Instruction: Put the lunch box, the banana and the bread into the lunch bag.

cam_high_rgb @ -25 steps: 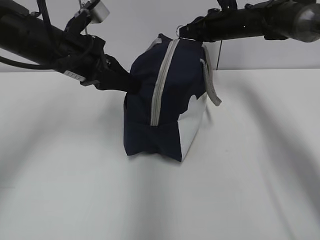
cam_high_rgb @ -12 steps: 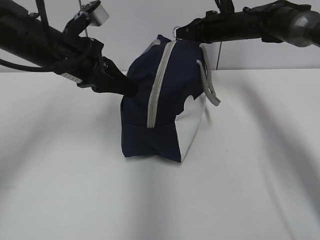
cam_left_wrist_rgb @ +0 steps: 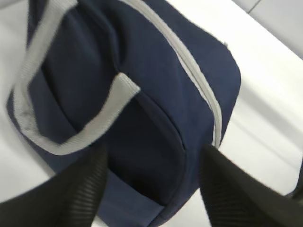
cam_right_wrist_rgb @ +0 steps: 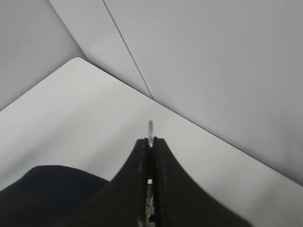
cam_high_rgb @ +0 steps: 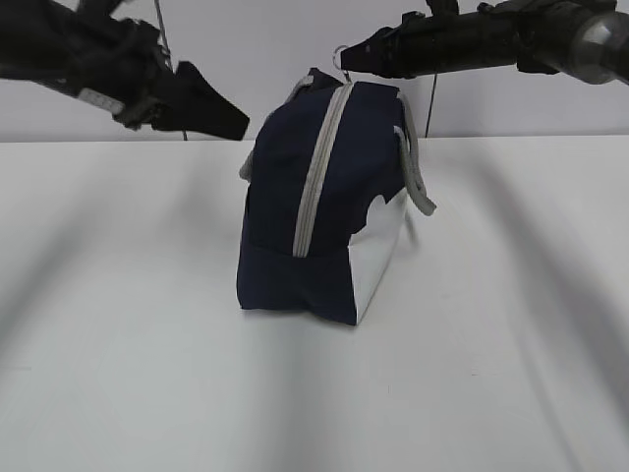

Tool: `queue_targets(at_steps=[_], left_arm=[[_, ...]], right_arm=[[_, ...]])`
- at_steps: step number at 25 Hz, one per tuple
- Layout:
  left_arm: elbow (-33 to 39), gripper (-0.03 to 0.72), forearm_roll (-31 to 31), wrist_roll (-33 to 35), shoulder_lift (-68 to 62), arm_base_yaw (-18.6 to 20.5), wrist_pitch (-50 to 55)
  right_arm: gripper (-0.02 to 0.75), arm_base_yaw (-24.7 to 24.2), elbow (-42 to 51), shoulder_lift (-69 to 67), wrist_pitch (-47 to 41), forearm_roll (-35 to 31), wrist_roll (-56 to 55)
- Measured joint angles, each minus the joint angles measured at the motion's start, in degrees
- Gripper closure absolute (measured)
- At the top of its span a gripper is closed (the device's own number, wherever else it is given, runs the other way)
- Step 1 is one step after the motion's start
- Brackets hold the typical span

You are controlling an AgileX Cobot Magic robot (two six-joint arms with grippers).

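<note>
Our right gripper (cam_high_rgb: 346,56) jaws pinch ring pull (cam_right_wrist_rgb: 150,128) at lunch bag (cam_high_rgb: 324,197) top; zipper runs down toward us. Left gripper (cam_left_wrist_rgb: 151,184) jaws apart, empty, beside bag.

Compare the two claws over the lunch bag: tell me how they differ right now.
The left claw stands open and holds nothing; the right claw is pinched shut on the metal ring of the zipper. The left claw hangs clear of the lunch bag, beside its upper left side, while the right claw sits at the bag's top end. Both are black and point inward at the bag from opposite sides.
</note>
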State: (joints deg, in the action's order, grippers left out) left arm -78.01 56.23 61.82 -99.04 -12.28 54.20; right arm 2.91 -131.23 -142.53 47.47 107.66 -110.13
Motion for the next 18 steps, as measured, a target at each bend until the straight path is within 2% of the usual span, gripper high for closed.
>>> queue_targets(at_steps=[2, 4, 10, 18], left_arm=[[-0.8, 0.235, 0.2, -1.2, 2.0, 1.6, -0.5], [-1.6, 0.209, 1.9, -2.5, 3.4, 2.2, -3.3], [-8.0, 0.193, 4.8, -9.3, 0.9, 0.0, -13.3], [-19.1, 0.194, 5.1, -16.0, -11.9, -4.0, -14.4]], right_arm=[[0.754, 0.0, 0.0, 0.0, 0.2, 0.0, -0.3], [0.754, 0.0, 0.0, 0.0, 0.4, 0.0, -0.4], [0.754, -0.1, 0.0, 0.0, 0.7, 0.0, -1.2], [0.754, -0.1, 0.0, 0.0, 0.8, 0.0, -1.7]])
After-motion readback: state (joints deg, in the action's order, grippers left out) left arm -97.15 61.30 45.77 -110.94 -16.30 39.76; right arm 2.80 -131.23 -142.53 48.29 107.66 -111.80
